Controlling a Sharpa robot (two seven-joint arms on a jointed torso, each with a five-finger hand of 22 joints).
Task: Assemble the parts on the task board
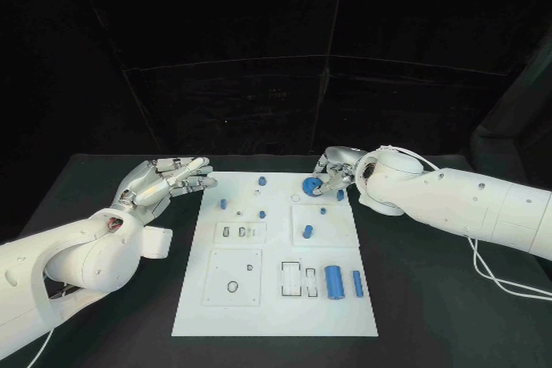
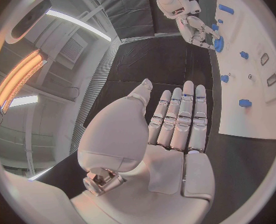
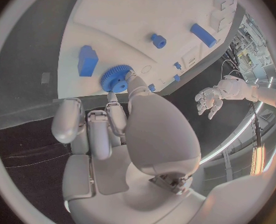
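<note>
Head view: the white rectangular task board (image 1: 276, 304) lies on the black desk (image 1: 460, 320); the right hand (image 1: 331, 175) pinches a toothed blue plastic gear (image 1: 312, 186) at the board's far right corner.

Left wrist view: the left hand (image 2: 175, 129) holds nothing, fingers (image 2: 186, 115) straight.

Right wrist view: fingers (image 3: 130, 80) grasp the gear's edge.

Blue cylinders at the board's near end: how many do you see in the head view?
2. A thick cylinder lies by the near right corner of the task board. A thin cylinder lies just right of it, apart. Nothing covers that area.
</note>
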